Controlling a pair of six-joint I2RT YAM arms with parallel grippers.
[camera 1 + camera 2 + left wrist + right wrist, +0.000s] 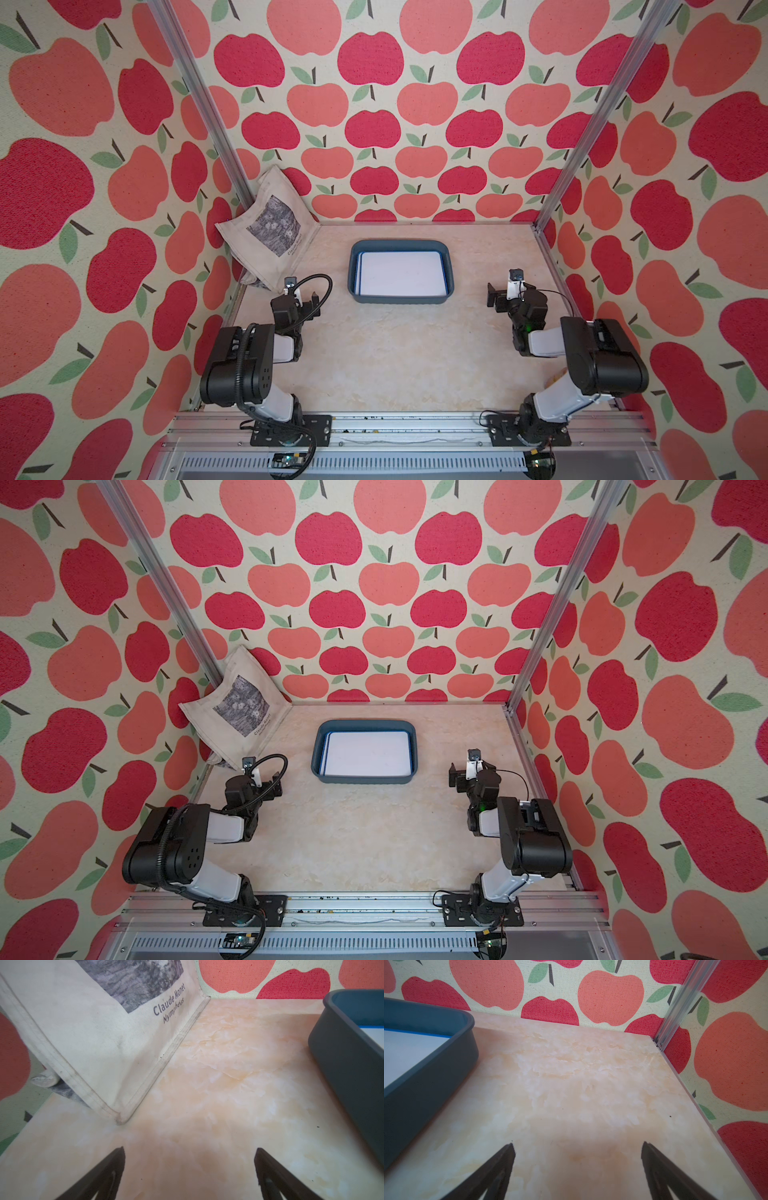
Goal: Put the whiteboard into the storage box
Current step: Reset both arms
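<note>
Whiteboard [400,274] lies flat inside the storage box [399,243], far centre of my pale marbled tabletop [395,357], apple-print walls [374,124] around. My left fingers [108,1169] and right fingers [500,1167] spread wide, holding nothing.

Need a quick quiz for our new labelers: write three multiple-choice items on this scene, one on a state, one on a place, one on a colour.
1. The left gripper and the right gripper are:
A) both open and empty
B) both shut
C) each clamped on something

2. The whiteboard is:
A) held in the left gripper
B) lying flat inside the storage box
C) held in the right gripper

3. The storage box is:
A) beige
B) dark teal-blue
C) red

Key:
1 A: each wrist view shows the jaws spread wide with nothing between them.
2 B: in both top views the white surface sits within the box's rim.
3 B: its walls and rim show dark teal-blue in every view.
</note>
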